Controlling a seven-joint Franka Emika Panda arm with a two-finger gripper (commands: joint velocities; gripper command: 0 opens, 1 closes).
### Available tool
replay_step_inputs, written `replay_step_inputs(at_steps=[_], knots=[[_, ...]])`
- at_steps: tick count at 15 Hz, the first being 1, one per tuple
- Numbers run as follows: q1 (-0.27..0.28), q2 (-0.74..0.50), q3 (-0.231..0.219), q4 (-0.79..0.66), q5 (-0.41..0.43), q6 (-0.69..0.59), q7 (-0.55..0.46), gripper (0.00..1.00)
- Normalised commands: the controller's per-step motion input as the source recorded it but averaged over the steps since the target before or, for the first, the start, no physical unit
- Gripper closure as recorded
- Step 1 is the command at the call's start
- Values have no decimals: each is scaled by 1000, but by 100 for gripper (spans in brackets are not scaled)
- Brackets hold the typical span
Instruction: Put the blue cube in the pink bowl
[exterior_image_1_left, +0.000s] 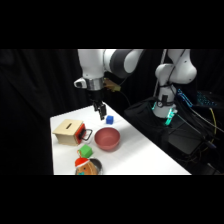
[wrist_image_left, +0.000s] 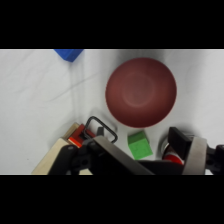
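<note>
You're at the start; nothing of the task is done yet, as I read it. The blue cube (exterior_image_1_left: 109, 119) sits on the white table (exterior_image_1_left: 145, 155) near its far edge, at the frame's centre in the side view; in the wrist view it shows only as a blue corner at the top edge, left of centre; it's outside the pink bowl (exterior_image_1_left: 107, 138) and well apart from it. The bowl looks empty in the wrist view; it fills the upper middle there. The gripper (exterior_image_1_left: 101, 113) hangs just left of the cube in the side view, above the table, holding nothing that I can see; its fingers are spread wide open. Green cube (wrist_image_left: 139, 145) lies just below the bowl in the wrist view; tan wooden box (exterior_image_1_left: 68, 132) sits left of the bowl in the side view. Left for you: reach the cube, grasp, carry over the bowl, release.
</note>
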Motion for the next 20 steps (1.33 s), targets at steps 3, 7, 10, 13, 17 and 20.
replay_step_inputs(at_steps=[3, 7, 10, 13, 17, 20], knots=[[-2, -13, -12, -14, -31, 50, 89, 0], [-31, -90, -45, -118, -24, 153, 113, 0], [-76, -140, -58, -196, 47, 188, 45, 0], [-79, -171, -46, -231, 88, 201, 8, 0], [-67, -228, -36, -288, 91, 207, -31, 0], [-82, -287, -49, -359, 101, 224, -89, 0]])
